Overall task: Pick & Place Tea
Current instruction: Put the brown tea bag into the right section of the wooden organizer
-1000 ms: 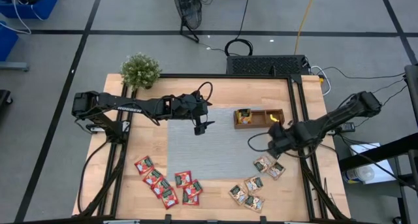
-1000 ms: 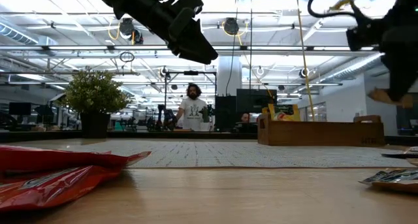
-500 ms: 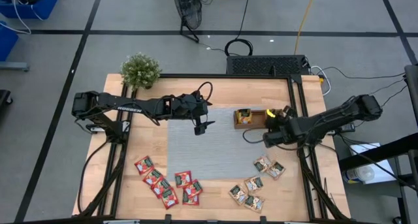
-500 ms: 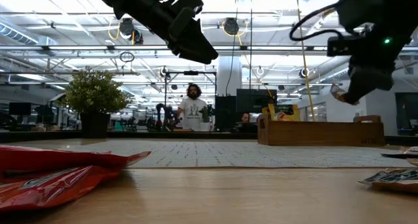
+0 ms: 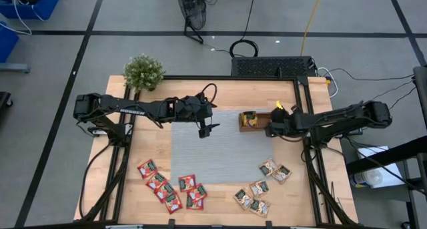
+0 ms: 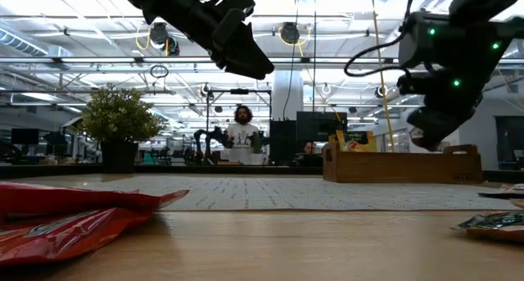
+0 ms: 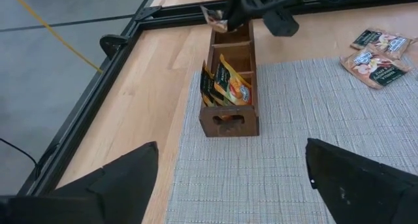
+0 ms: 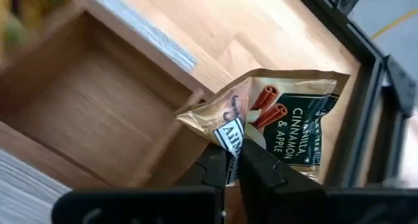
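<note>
A pale sachet [image 8: 277, 129] hangs pinched in the right pincer [image 8: 230, 164], just above the tray [image 5: 257, 127] at the mat's far right edge. The placing step is in hand; next, I judge, it must lower into an empty compartment and let go. Only the right wrist view shows the label and the bare compartment below. The left pincer [image 5: 203, 131], released, hovers over the mat [image 5: 213, 155].

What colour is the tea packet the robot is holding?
Pale tan with dark green, seen best in the right wrist view: tea packet.
</note>
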Robot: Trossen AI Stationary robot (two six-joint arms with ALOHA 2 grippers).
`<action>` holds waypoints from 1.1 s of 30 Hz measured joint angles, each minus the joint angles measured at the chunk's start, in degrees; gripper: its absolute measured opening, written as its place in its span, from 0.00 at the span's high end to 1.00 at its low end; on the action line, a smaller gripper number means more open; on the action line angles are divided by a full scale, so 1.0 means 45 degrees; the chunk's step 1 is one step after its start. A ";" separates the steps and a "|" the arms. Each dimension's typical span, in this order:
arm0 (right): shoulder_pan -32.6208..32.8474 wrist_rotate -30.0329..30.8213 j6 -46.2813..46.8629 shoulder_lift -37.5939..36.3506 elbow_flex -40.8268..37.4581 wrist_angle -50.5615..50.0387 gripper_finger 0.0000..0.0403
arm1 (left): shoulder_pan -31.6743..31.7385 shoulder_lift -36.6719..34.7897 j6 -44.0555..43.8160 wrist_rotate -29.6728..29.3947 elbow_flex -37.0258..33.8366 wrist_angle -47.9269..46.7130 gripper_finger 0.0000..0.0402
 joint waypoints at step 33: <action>-0.0301 -0.1421 -0.1669 -0.0770 -0.1081 0.1069 0.45 | 0.0000 0.0000 0.0000 0.0000 0.0005 0.0131 0.09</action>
